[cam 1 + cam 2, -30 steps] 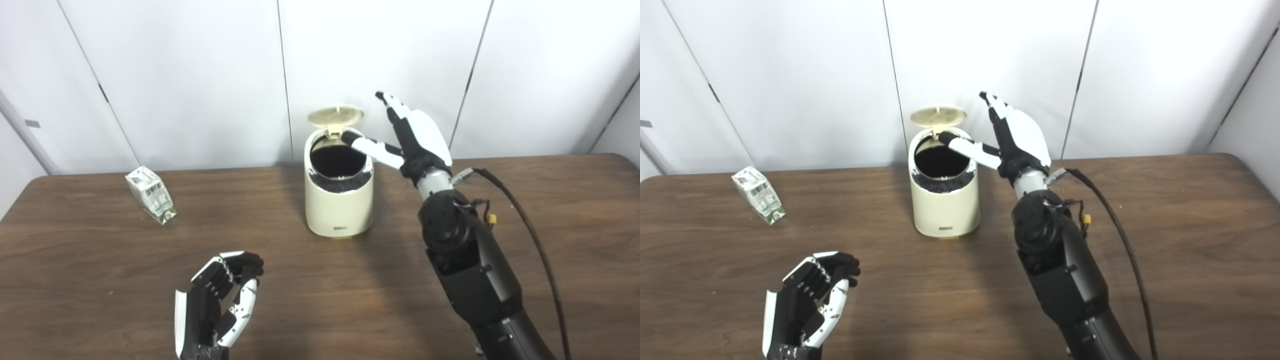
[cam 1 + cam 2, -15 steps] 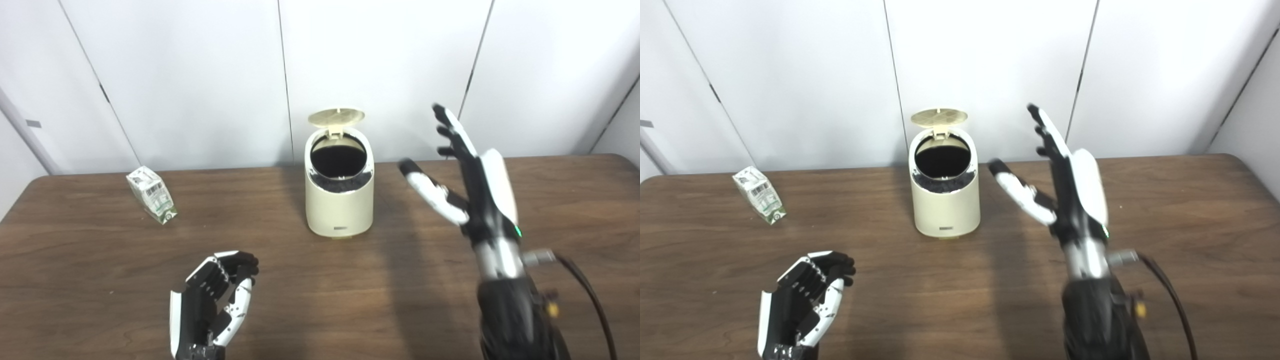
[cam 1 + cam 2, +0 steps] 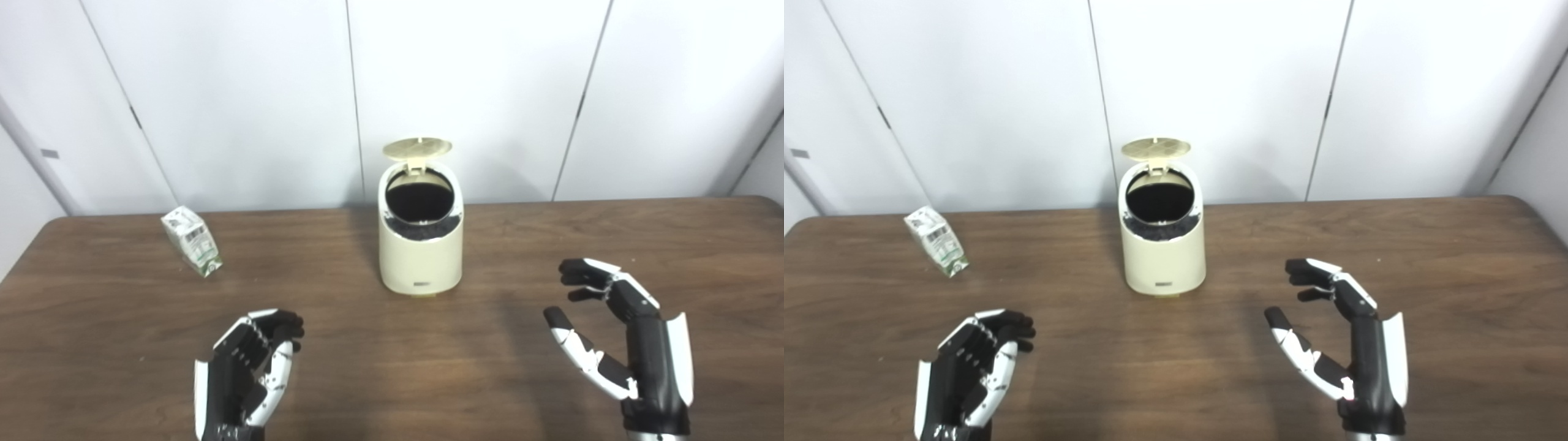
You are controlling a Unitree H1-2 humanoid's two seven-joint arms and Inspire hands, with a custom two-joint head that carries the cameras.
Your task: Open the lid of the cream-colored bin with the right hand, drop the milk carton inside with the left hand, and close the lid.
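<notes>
Both hands hang low over the near edge of the brown wooden table [image 3: 612, 233], and neither holds anything. On the near right, the right hand [image 3: 625, 343] has its palm turned inward, its fingers [image 3: 588, 275] lightly curled and spread, and its thumb set well apart from them, so it is open and empty. On the near left, the left hand [image 3: 245, 373] also has nothing in it; its fingers are curled over the palm, and their tips meet the thumb, so it is nearly closed. Both hands are well apart from the objects farther back.

Two objects stand on the table. One cream-colored bin [image 3: 420, 257] sits near the middle of the far edge, upright. Its one round lid [image 3: 417, 148] is tipped up on the hinge at the back and stands open above the rim. The mouth of the bin shows a dark inside, with a dark liner edge around the rim. A small label is on the lower front of the bin.

One milk carton [image 3: 191, 241] lies toward the far left corner, well apart from the bin. It is tilted, with its green-printed end pointing toward the near side. White wall panels [image 3: 233, 92] rise behind the far edge.
</notes>
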